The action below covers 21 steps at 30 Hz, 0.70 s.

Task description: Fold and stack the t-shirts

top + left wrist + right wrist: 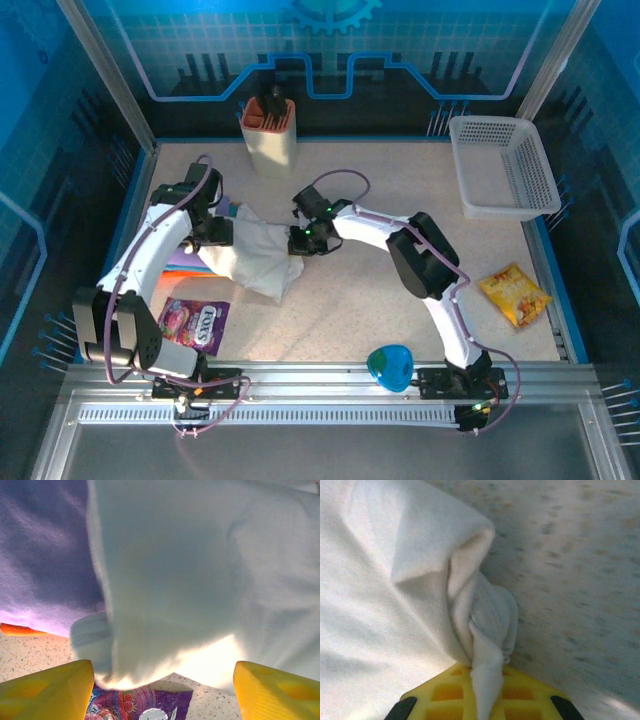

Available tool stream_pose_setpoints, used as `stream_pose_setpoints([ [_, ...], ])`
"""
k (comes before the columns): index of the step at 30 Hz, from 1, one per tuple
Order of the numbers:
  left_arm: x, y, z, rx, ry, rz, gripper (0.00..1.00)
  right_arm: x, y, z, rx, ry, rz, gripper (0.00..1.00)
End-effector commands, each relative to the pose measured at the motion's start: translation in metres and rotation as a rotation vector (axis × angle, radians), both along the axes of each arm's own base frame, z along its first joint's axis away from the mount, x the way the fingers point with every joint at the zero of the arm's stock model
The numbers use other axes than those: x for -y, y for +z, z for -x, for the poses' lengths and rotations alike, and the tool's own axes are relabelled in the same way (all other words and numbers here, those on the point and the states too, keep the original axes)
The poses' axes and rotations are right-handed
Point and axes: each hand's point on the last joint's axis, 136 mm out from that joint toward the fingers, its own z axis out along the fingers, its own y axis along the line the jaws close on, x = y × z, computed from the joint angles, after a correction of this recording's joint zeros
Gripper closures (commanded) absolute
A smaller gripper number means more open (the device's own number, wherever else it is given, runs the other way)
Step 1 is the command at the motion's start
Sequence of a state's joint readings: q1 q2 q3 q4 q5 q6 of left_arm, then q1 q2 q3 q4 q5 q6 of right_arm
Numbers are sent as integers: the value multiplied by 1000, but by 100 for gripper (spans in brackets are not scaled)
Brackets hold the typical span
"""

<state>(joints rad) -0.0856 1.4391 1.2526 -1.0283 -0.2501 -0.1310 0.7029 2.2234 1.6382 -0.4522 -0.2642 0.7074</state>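
Observation:
The white t-shirt (252, 258) lies bunched at the table's left-centre, partly over a folded lavender garment (45, 555) with an orange edge (20, 629) under it. My left gripper (215, 231) hovers at the shirt's left side. Its yellow fingers (45, 692) stand wide apart, open, with nothing between them; white cloth (200, 580) hangs just beyond. My right gripper (300, 241) is at the shirt's right edge, shut on a twisted pinch of white fabric (487, 630) that runs down between the yellow jaws of the right gripper (485, 692).
A shiny purple snack packet (195, 325) lies just in front of the shirt, below the left fingers (145, 705). A white basket (500, 165) stands back right, a yellow chip bag (515, 296) at right, a beige holder (270, 128) at the back, a teal object (390, 366) by the near rail.

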Motion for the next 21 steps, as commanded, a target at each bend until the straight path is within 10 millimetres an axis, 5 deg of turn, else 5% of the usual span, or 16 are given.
stream_pose_setpoints([
  [1, 4, 5, 10, -3, 11, 47, 25, 42, 21, -8, 18, 73, -35, 100],
  [8, 18, 19, 5, 33, 3, 135, 24, 110, 47, -18, 30, 133, -73, 100],
  [14, 37, 21, -2, 48, -7, 246, 23, 167, 42, -33, 22, 133, 9, 100],
  [21, 73, 17, -18, 60, -26, 450, 23, 215, 31, -73, 71, 83, 118, 100],
])
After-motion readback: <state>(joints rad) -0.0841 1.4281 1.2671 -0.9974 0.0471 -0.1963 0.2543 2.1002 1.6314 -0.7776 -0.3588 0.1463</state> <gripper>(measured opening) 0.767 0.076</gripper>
